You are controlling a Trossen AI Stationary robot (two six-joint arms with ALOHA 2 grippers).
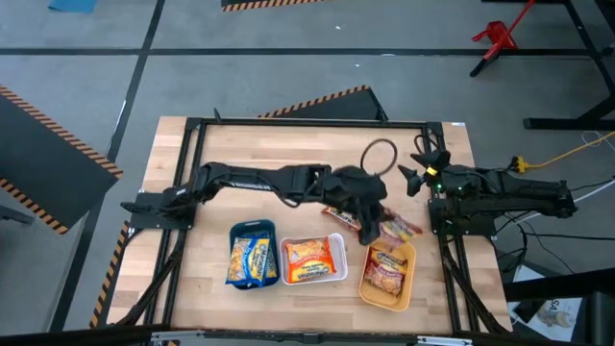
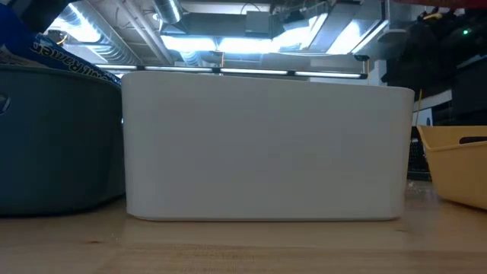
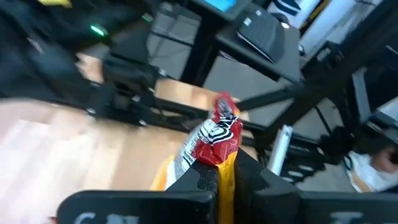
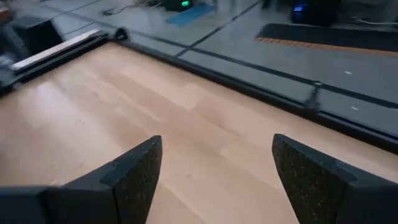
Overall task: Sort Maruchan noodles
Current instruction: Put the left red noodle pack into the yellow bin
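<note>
Carry step in hand: left gripper (image 3: 219,177), fingers clamped on a dark red packet (image 3: 214,140), hangs just beside the orange tray (image 1: 388,277), so next likely calls for centring over that tray and releasing; right gripper (image 4: 214,168) waits, fingers apart.

Your two arms matte black and jointed, left claw (image 3: 217,180) with blocky dark fingers, right claw (image 4: 214,180) with broad speckled wedge fingers (image 4: 134,174), a small green light glowing on your right arm (image 1: 435,173), thin black cable looped beside it
</note>
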